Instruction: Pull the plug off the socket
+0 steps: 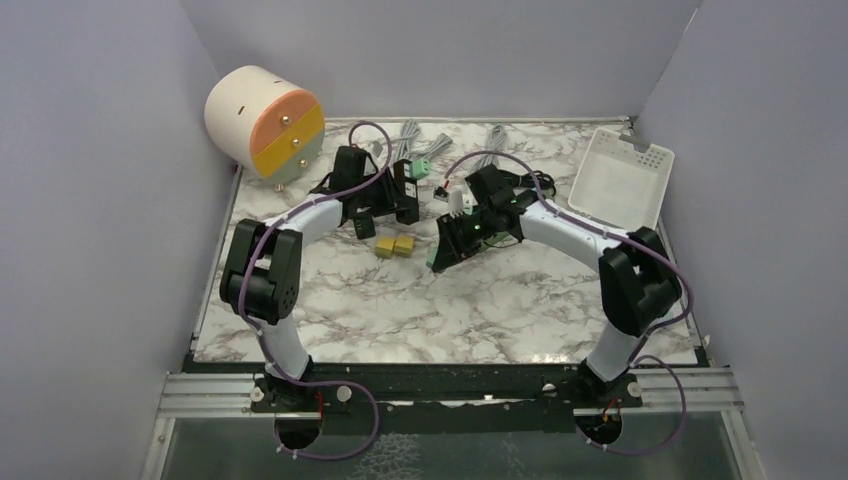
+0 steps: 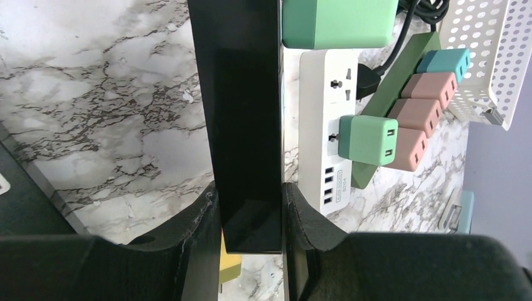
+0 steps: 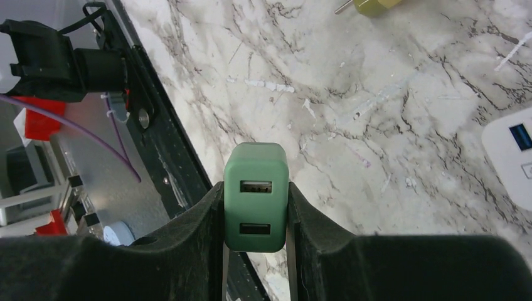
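My right gripper (image 3: 256, 199) is shut on a green USB charger plug (image 3: 256, 188) and holds it above the marble table, apart from any socket. In the top view this gripper (image 1: 452, 240) sits mid-table with the plug (image 1: 433, 259) at its tip. The white socket strip (image 2: 326, 119) lies beside it, with another green plug (image 2: 369, 139) in it; its corner shows in the right wrist view (image 3: 511, 160). My left gripper (image 2: 250, 197) is shut on a black power strip (image 2: 241, 113), which also shows in the top view (image 1: 407, 190).
A green strip (image 2: 401, 66) carries pink plugs (image 2: 426, 106) and a teal plug (image 2: 446, 63). Two yellow plugs (image 1: 392, 247) lie mid-table. A white basket (image 1: 622, 180) stands at the back right. A round drawer unit (image 1: 265, 120) stands at the back left. Cables (image 1: 500, 140) lie along the back.
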`<act>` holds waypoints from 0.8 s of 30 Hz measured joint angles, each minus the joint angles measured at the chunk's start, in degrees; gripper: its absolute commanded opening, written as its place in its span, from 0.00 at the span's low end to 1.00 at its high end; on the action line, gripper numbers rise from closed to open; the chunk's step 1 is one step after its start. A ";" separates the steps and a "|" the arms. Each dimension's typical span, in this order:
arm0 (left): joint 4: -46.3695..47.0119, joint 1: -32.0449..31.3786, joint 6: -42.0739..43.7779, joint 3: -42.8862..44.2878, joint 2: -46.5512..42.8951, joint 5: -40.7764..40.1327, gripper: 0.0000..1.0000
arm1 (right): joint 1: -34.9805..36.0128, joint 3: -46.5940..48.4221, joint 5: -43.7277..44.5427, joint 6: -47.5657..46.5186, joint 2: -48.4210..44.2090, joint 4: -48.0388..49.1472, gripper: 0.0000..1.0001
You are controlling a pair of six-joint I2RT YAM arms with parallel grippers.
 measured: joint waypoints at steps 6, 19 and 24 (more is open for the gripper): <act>-1.33 0.63 2.10 -0.42 -1.99 -0.46 0.00 | 0.96 0.48 -2.82 0.22 6.99 2.67 0.03; -2.97 2.64 3.80 -1.40 -3.69 -0.50 0.00 | 9.57 7.30 -5.31 7.10 19.21 10.21 0.14; -2.60 2.93 4.28 -2.01 -3.72 -0.87 0.00 | 10.03 11.56 -5.42 9.35 23.17 11.52 0.26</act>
